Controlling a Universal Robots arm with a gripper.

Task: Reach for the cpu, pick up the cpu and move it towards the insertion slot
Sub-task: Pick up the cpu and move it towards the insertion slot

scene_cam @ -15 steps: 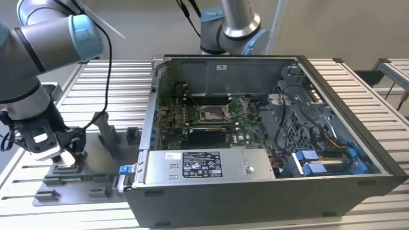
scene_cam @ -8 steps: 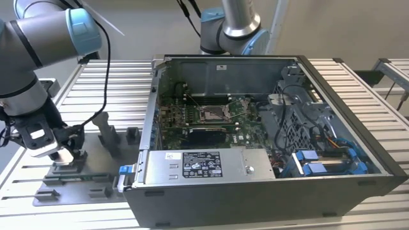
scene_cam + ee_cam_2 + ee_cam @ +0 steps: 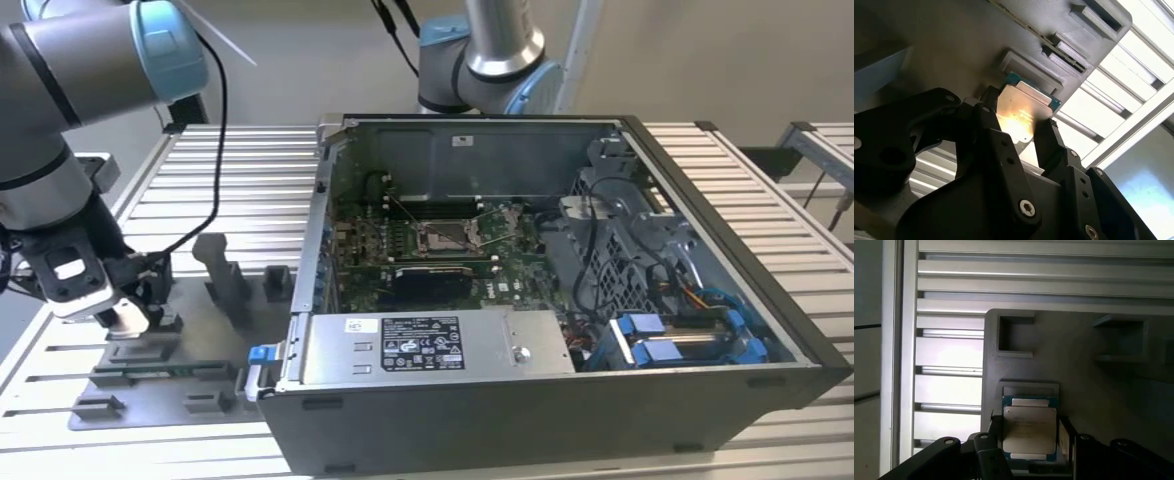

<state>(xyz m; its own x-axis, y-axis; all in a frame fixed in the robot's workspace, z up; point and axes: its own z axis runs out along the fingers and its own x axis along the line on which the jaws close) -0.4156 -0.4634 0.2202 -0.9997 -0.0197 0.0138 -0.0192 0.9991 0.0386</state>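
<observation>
Your gripper (image 3: 1018, 116) looks closed on the cpu (image 3: 1023, 106) by two opposite edges near the fixture plate's (image 3: 1084, 360) edge; it's thin, light, stiff and fragile, so grip gently.

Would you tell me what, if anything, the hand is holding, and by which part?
The hand appears shut on the cpu, gripping its two opposite side edges while it sits on the grey fixture plate.
</observation>
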